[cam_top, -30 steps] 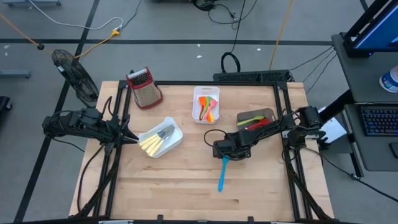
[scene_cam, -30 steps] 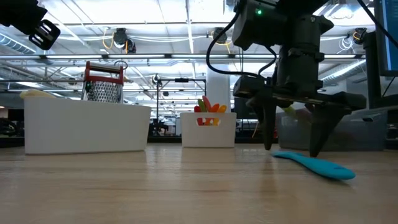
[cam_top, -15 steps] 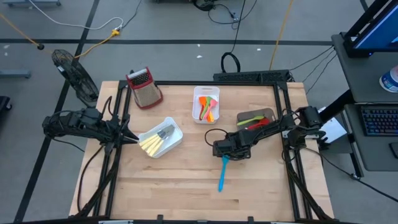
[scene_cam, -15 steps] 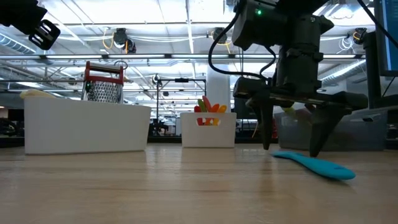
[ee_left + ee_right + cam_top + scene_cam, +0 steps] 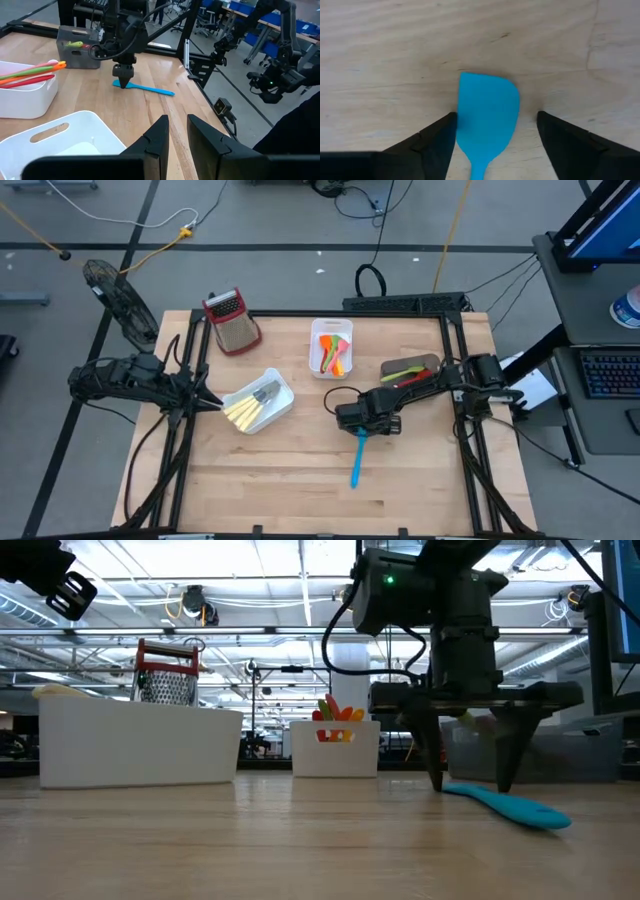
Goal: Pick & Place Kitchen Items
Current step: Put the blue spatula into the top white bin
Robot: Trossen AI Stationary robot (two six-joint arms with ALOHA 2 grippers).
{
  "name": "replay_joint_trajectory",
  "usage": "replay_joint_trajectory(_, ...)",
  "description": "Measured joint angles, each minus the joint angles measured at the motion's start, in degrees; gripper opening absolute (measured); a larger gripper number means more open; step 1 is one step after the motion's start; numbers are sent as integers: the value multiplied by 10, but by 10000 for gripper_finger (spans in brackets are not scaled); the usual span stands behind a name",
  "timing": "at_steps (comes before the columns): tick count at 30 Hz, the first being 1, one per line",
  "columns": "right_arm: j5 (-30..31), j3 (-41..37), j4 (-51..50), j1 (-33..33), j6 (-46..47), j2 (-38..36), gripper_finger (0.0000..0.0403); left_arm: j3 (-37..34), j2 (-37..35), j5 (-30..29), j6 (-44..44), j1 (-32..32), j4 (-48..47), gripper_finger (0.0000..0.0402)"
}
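- Right pincer (image 5: 362,429) — now set straight down over the broad end of the blue spatula (image 5: 356,457); a second ago its arm leaned more to the right. The fingers (image 5: 434,140) are spread, one on either side of the blade, tips at the wooden surface (image 5: 300,480), nothing clenched yet.
- Meaning for the task — this reads as the last alignment before a closing grasp on the spatula, the only utensil lying loose on the surface, right of centre and toward the near edge.
- Left pincer (image 5: 212,404) — waits at the left edge, unchanged, fingers drawn nearly together with nothing between them, just beside the white bin (image 5: 258,402) holding cutlery.
- Surroundings — a second white bin (image 5: 332,349) of red, orange and green utensils stands at the far centre; a grey bin (image 5: 410,370) with more lies just behind the right arm; the box grater (image 5: 232,321) stands far left.
- Obstruction — none near the spatula; the grey bin is the closest thing to the arm.
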Motion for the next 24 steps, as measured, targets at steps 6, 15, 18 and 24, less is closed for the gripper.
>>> replay_joint_trajectory(6, -4, 0, -10, 2, -1, 0, 198, 0, 0, 0, 0, 0, 0, 69)
replay_joint_trajectory(15, -6, -1, -11, 2, -35, -3, 70, 0, 0, 0, 0, 0, 0, 69)
replay_joint_trajectory(18, -2, -3, 0, 2, -53, -15, 70, 0, 0, 0, 0, 0, 0, 69)
replay_joint_trajectory(24, 23, -7, 35, -2, -87, -95, 70, 0, 0, 0, 0, 0, 0, 69)
